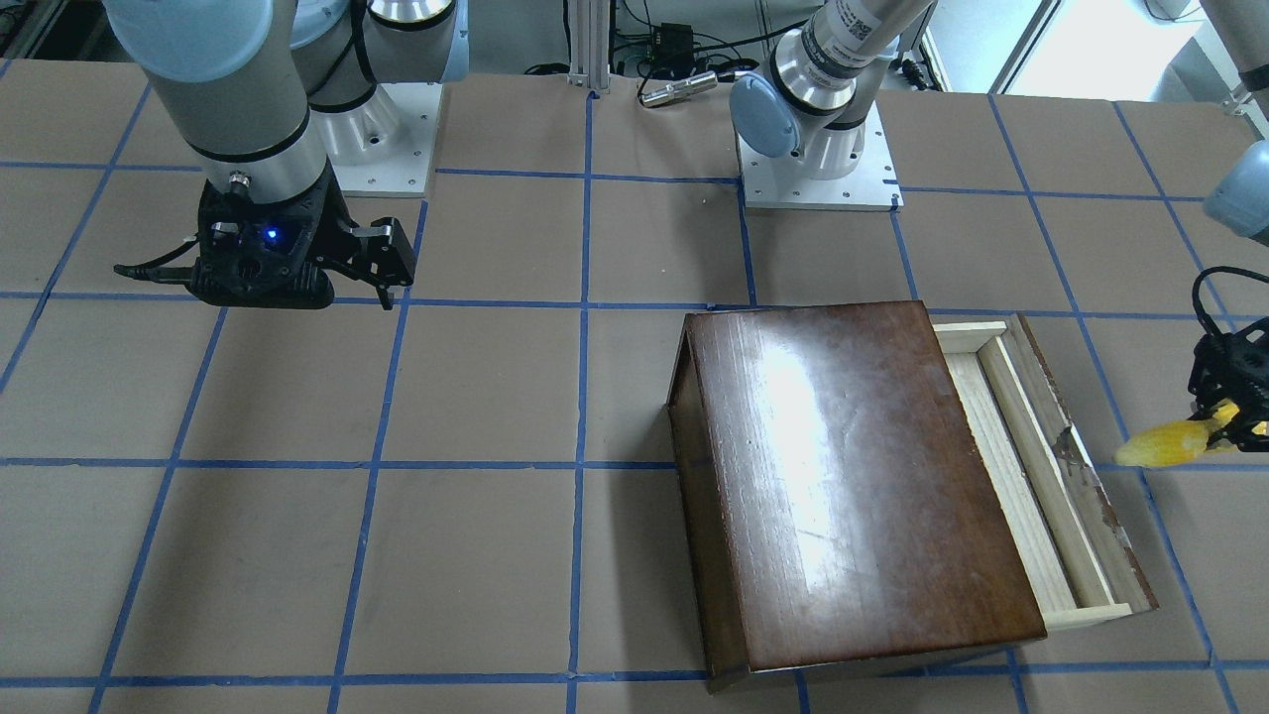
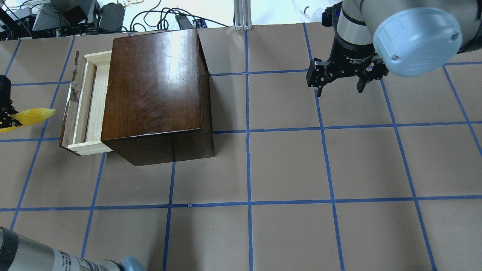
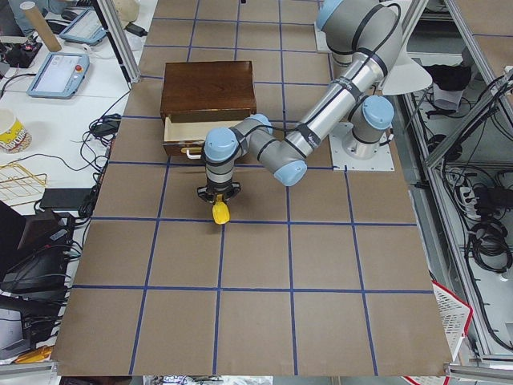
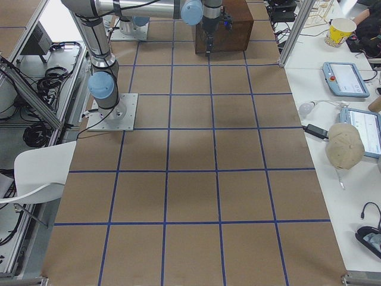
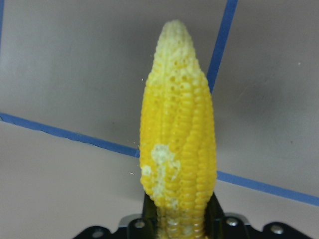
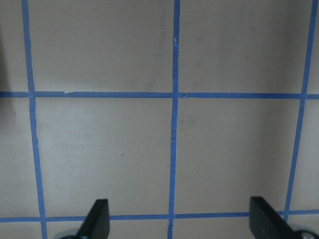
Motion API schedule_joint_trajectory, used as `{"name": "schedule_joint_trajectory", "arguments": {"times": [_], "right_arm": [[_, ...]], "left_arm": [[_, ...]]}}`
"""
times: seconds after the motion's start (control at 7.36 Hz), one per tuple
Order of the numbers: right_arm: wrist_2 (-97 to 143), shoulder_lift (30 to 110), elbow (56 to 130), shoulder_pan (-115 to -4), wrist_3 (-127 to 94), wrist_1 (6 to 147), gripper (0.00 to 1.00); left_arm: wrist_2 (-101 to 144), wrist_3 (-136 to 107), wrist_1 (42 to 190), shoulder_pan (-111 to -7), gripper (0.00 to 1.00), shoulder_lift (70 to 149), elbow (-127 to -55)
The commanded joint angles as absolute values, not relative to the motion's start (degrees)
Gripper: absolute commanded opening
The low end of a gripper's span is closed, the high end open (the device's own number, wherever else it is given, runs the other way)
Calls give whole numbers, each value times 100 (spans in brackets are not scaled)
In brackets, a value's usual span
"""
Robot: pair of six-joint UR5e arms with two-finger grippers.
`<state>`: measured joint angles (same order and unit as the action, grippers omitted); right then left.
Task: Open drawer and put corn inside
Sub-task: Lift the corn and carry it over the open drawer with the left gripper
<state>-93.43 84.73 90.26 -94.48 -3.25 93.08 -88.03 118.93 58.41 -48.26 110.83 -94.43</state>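
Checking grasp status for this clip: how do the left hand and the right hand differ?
The left hand is shut on the corn; the right hand is open and empty. The left hand is beside the front panel of the open drawer; the right hand is far off over the table. Both are black and two-fingered.

Corn clamped at its base in left gripper, pale tip pointing away; table with blue tape lines behind.

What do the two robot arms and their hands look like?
Both arms are silver-grey tubes with pale blue joint caps. The right hand and the left hand are black. The right one carries white lettering, a blue light and a black cable.
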Motion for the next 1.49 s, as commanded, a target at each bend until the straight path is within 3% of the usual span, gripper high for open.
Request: {"name": "schedule_joint_trajectory", "arguments": {"times": [0.0,0.41,1.36], "right_arm": [[-9343,8473,9026,-9448,-325,9308,100],[-9325,8473,9026,-9448,-325,9308,100],[-9334,8473,9026,-9448,-325,9308,100]], "left_arm": [[-8798,12023,6422,-5088,0,10794,-9159],[-8815,12525,7232,-5536,0,10249,-8956],[-8851,12516,7515,-6204,0,10020,-8965]]}}
